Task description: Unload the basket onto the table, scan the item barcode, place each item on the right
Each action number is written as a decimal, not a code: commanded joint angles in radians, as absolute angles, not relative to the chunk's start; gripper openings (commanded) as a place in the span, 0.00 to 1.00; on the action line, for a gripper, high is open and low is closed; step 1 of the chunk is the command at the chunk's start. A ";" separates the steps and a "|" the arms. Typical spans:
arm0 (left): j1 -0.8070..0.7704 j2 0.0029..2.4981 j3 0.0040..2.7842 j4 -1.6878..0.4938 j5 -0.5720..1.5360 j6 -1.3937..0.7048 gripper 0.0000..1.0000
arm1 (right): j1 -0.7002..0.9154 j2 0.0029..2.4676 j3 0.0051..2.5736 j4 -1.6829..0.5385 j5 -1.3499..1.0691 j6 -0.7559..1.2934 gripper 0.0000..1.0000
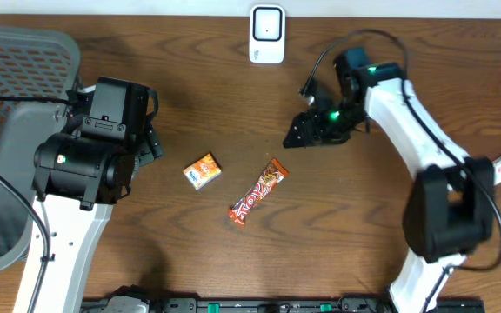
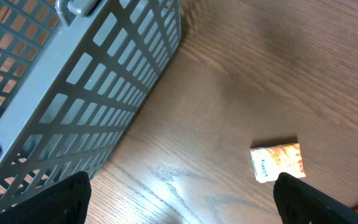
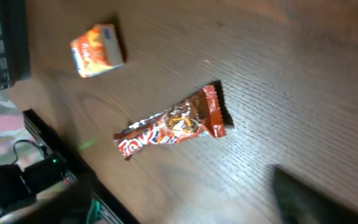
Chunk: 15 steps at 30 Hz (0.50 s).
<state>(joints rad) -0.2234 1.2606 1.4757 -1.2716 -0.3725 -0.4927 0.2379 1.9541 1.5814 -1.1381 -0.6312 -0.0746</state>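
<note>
Wooden table [image 1: 233, 96], candy bar [image 1: 258, 191] and orange packet [image 1: 203, 170] mid-frame.
Both gape empty, left gripper [image 2: 179, 208] and right gripper [image 1: 295, 135] (grey basket [image 2: 92, 106] crowds left edge).

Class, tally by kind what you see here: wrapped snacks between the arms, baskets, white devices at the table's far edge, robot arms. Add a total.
Wrapped snacks: 2, small orange packet, long candy bar
Baskets: 1, grey mesh basket
Devices: 1, white device
Robot arms: 2, left arm, right arm
Total: 6
</note>
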 commanded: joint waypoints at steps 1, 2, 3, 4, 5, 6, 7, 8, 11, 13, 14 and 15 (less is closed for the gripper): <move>-0.218 1.262 1.475 -1.272 -0.386 -0.483 0.94 | 0.250 1.995 1.533 -1.133 -0.593 -0.133 0.99; -0.218 1.262 1.475 -1.272 -0.386 -0.483 0.94 | 0.250 2.003 1.510 -1.122 -0.591 -0.144 0.99; -0.218 1.262 1.475 -1.272 -0.386 -0.483 0.94 | 0.250 2.009 1.491 -1.111 -0.591 -0.152 0.99; -0.218 1.262 1.475 -1.272 -0.386 -0.484 0.94 | 0.250 2.016 1.463 -1.090 -0.587 -0.154 0.96; -0.218 1.262 1.475 -1.272 -0.386 -0.483 0.94 | 0.253 2.022 1.439 -1.068 -0.576 -0.154 0.93; -0.218 1.262 1.475 -1.272 -0.386 -0.483 0.94 | 0.258 2.025 1.417 -1.045 -0.559 -0.154 0.93; -0.218 1.262 1.475 -1.272 -0.386 -0.484 0.94 | 0.265 2.027 1.390 -1.013 -0.531 -0.154 0.93; -0.218 1.262 1.475 -1.272 -0.386 -0.483 0.94 | 0.274 2.029 1.364 -0.981 -0.519 -0.154 0.93; -0.218 1.262 1.475 -1.272 -0.386 -0.483 0.94 | 0.294 2.029 1.309 -0.908 -0.532 -0.154 0.98; -0.218 1.262 1.475 -1.272 -0.386 -0.484 0.94 | 0.303 2.029 1.282 -0.872 -0.551 -0.155 0.99; -0.218 1.262 1.475 -1.272 -0.386 -0.483 0.94 | 0.307 2.029 1.274 -0.862 -0.564 -0.155 0.99; -0.218 1.262 1.475 -1.272 -0.386 -0.484 0.94 | 0.312 2.029 1.261 -0.846 -0.590 -0.155 0.99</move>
<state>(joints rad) -0.2234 1.2606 1.4757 -1.2716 -0.3725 -0.4931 0.2932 2.0129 1.3113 -0.8707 -0.5678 -0.1394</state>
